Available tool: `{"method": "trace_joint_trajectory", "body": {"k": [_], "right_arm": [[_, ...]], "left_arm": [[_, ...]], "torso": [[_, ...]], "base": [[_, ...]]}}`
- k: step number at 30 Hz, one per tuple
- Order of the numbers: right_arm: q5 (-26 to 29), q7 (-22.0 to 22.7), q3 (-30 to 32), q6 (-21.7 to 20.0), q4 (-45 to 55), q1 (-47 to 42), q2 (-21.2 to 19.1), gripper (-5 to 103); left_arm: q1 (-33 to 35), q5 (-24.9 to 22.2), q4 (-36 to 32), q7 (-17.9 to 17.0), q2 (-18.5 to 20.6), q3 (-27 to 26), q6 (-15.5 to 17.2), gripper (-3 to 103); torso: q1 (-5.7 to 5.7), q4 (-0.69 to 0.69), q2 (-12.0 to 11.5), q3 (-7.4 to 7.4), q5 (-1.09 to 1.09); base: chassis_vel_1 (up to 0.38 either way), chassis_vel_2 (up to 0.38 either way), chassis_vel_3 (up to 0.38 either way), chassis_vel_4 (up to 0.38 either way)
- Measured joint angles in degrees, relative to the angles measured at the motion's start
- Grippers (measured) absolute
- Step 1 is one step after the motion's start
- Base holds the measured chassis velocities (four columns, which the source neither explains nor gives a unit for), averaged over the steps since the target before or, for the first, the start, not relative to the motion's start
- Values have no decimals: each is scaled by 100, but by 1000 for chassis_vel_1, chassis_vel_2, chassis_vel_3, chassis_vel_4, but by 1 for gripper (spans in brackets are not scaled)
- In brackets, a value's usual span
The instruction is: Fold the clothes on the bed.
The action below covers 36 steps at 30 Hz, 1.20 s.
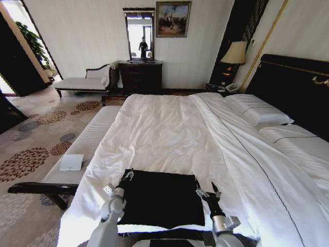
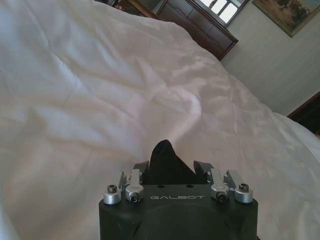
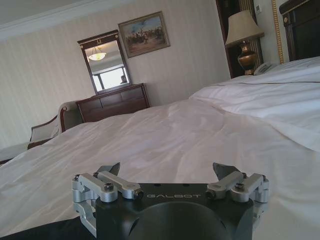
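Observation:
The clothes (image 1: 162,198), a black T-shirt, lie as a flat rectangle on the white bed (image 1: 169,128) near its front edge. My left gripper (image 1: 127,176) is at the shirt's far left corner. In the left wrist view this gripper (image 2: 172,167) is closing on a peaked pinch of black fabric (image 2: 165,157) lifted off the sheet. My right gripper (image 1: 211,189) is at the shirt's right edge. In the right wrist view it (image 3: 169,170) stands open with nothing between its fingers, and a strip of the black shirt (image 3: 40,232) shows beside its base.
A pale upholstered bench (image 1: 87,144) runs along the bed's left side with a small white object (image 1: 72,162) on it. Pillows (image 1: 259,110) and the dark headboard (image 1: 293,87) are on the right. A chaise (image 1: 85,80), dresser (image 1: 140,76) and lamp (image 1: 235,54) stand by the far wall.

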Motion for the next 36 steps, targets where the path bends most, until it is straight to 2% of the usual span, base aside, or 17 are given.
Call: {"method": "trace_joint_trajectory", "body": {"k": [1,3,4,6,7,8,10,13,19,21,23,25,28,29,30,34,36], "right_arm": [[-1,4,-2,-1,0,2,5,100],[-2,17,-3,-3,-1,14,12,100],[-2,17,-3,-3,-1,14,12,100],[-3,42,-3,-4,-22,38,20,100],[-3,58,-3,-4,-34,48,25,100],[-4,86,-3,-9,-51,66,37,100],[-3,104,-2,-14,-61,80,43,100],[9,163,14,-29,-133,157,55,100],[439,145,42,-155,-289,470,20,100],[931,-70,49,-269,-395,704,-51,100],[1600,-532,43,-462,-610,1033,-162,100],[1775,-691,33,-521,-676,1112,-195,100],[2296,-1470,-13,-780,-1038,1443,-308,100],[2376,-1725,-25,-840,-1185,1531,-323,100],[2376,-1725,-25,-840,-1185,1531,-323,100],[2507,-2516,-85,-1089,-1713,1766,-338,100],[2507,-2605,-109,-1131,-1841,1809,-328,100]], "left_arm": [[9,0,-13,0,6,-7,-1,50],[37,-1,-56,1,19,-19,-3,39],[37,-1,-56,1,19,-19,-3,39],[71,-8,-113,1,39,-37,-4,28],[83,-11,-129,1,48,-45,-5,28],[96,-13,-143,-1,62,-60,-8,18],[101,-14,-149,-3,67,-72,-12,18],[126,-35,-195,-5,80,-109,-15,3],[149,-106,-264,-5,100,-201,-20,0],[160,-142,-272,-5,115,-256,-24,0],[188,-157,-282,-5,132,-314,-37,0],[199,-161,-289,-4,137,-328,-41,0],[247,-164,-318,-4,163,-343,-48,0],[261,-164,-332,-4,166,-346,-50,0],[261,-164,-332,-4,166,-346,-50,0],[307,-166,-393,-7,170,-350,-57,0],[317,-165,-408,-7,172,-347,-59,0]], "torso": [[0,0,0,0,0],[0,0,0,0,0],[0,0,0,0,0],[0,0,0,0,0],[0,0,0,0,0],[0,0,0,0,0],[0,0,0,0,0],[0,-1,0,0,0],[-1,-1,0,0,0],[0,0,1,0,-1],[0,1,1,0,-1],[0,1,1,0,-1],[0,1,0,0,0],[0,1,0,0,0],[0,1,0,0,0],[0,0,1,0,0],[0,0,0,0,0]], "base": [[0,0,0,0],[0,0,0,0],[0,0,0,0],[0,0,0,0],[0,0,0,0],[0,0,0,0],[0,0,0,0],[0,0,0,0],[0,0,0,0],[0,0,0,0],[0,0,0,0],[0,0,0,0],[0,0,0,0],[0,0,0,0],[0,0,0,0],[0,0,0,0],[0,0,0,0]]}}
